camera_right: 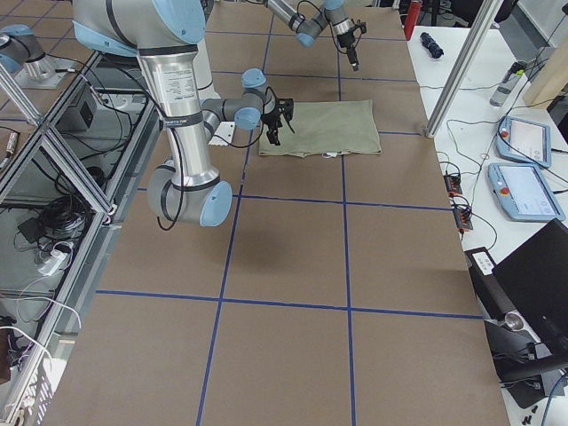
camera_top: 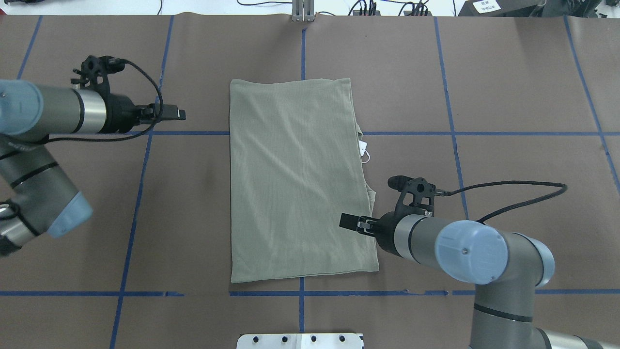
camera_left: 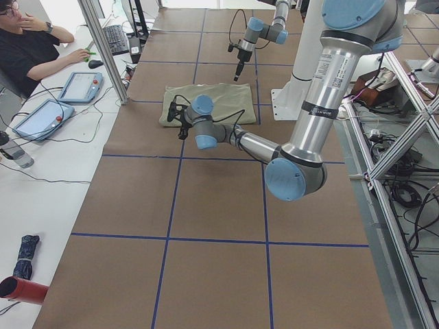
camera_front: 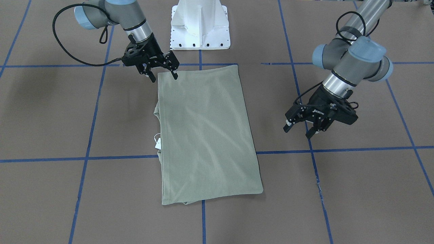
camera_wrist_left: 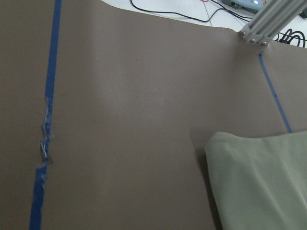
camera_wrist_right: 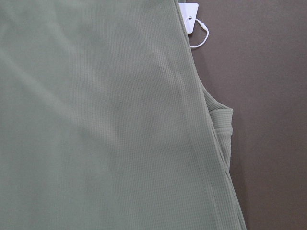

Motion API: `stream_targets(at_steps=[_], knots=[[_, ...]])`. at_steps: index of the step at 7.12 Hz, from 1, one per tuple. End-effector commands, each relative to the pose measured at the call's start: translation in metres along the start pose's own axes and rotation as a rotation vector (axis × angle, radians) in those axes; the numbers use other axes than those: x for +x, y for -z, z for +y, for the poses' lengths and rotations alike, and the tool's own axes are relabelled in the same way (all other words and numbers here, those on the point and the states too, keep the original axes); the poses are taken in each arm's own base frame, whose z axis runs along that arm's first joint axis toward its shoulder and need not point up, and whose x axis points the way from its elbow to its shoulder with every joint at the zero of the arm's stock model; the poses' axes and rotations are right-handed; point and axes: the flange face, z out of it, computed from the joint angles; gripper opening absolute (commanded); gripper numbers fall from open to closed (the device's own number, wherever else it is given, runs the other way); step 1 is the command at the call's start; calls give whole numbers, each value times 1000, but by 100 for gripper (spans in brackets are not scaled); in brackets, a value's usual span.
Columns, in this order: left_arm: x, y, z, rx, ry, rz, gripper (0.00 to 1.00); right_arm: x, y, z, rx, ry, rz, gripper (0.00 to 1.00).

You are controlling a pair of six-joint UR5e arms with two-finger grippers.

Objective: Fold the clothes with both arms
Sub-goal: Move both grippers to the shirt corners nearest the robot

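Right gripper [camera_front: 164, 77] is hanging over the corner of the shirt [camera_front: 206, 135] nearest the base [camera_front: 200, 25], on the robot's right side, jaws spread and gripping nothing. One finger is sitting over the cloth, the other just off its edge. The tips aren't touching fabric. Left gripper [camera_front: 297, 132] is hovering over bare table [camera_front: 356, 189], apart from the shirt's left edge, jaws likewise spread and empty. Shirt is lying flat mid-table, folded into a long rectangle running near to far from the robot. Hang tag [camera_front: 157, 145] is poking out at the right edge, about halfway along, with folded layers showing beside it. Blue tape lines [camera_front: 86, 157] are crossing the table in a grid.
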Motion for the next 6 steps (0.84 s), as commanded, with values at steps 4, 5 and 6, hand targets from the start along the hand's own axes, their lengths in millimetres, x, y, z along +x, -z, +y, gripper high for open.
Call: stream_targets(at_steps=[4,5,6], knots=[[90,30,214,-36,515,5,97,28,16,-14,109,-196,-57,100],[97,21,239,4,628,9,90,28,15,-14,116,-199,-57,100],[110,5,254,45,674,26,89,28,15,-14,117,-200,-57,100]])
